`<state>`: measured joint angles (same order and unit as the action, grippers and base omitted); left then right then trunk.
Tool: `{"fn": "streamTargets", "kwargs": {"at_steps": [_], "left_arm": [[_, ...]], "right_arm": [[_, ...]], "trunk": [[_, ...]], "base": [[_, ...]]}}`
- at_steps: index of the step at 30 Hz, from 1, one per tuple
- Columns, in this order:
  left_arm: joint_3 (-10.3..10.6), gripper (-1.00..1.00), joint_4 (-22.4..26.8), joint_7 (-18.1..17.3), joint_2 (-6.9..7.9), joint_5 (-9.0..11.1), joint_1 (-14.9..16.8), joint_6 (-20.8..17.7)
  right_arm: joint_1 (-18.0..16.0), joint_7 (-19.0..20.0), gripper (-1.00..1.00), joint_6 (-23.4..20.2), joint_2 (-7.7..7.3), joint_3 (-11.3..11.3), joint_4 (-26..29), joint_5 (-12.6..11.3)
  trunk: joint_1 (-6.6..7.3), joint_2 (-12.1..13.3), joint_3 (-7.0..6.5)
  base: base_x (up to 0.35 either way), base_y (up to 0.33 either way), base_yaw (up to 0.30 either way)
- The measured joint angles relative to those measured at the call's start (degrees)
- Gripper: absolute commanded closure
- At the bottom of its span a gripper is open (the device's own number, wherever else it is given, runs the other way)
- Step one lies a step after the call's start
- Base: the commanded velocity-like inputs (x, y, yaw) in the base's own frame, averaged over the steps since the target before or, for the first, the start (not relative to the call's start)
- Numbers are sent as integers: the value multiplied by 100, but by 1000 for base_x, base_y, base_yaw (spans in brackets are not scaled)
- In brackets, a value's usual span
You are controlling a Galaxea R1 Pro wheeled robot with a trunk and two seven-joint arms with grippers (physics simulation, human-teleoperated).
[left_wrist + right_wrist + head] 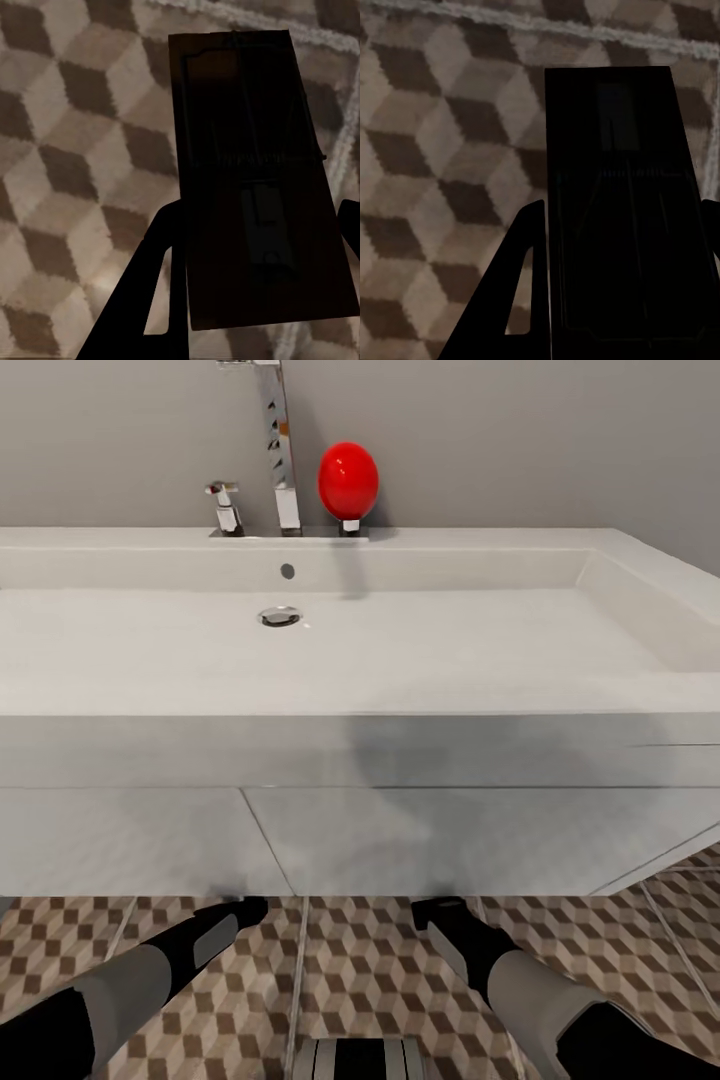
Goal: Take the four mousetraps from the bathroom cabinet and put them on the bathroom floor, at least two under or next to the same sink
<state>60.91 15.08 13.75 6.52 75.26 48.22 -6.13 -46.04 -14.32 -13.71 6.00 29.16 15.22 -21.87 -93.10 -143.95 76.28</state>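
Under the bathroom sink (360, 660), both your arms reach at twelve o'clock.
Left gripper (259, 277) and right gripper (619, 285) each clamp a mousetrap (251, 172) (622, 202) over the bathroom floor (370, 980); neither is released yet.

The robot has two arms. The left arm (130, 985) is light grey in the middle, round like a tube, and black near both ends, with a small grey patch on the black part. The right arm (520, 980) looks the same: grey tube, black ends. Between them sits a grey trunk (358, 1058) with dark stripes. Each tool has flat black fingers (142, 300) with a three-cornered hole cut through (506, 300).
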Motion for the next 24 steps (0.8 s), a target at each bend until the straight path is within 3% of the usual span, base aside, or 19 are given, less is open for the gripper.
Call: {"fn": "streamTargets", "kwargs": {"at_steps": [7, 11, 24], "left_arm": [[1, 100, -1, -1, -1, 0, 0, 0], [0, 100, 1, -1, -1, 1, 0, 0], [0, 100, -1, 2, -1, 0, 0, 0]], "right_arm": [[-7, 9, 100, -13, 1, 8, 6, 36], [-7, 15, 100, -13, 1, 7, 5, 34], [-7, 36, 100, -5, 1, 8, 22, 36]], "trunk": [[-2, -2, 22], [-13, -7, 110], [-13, -7, 110]], "base": [[0, 0, 0], [0, 0, 0], [0, 0, 0]]}}
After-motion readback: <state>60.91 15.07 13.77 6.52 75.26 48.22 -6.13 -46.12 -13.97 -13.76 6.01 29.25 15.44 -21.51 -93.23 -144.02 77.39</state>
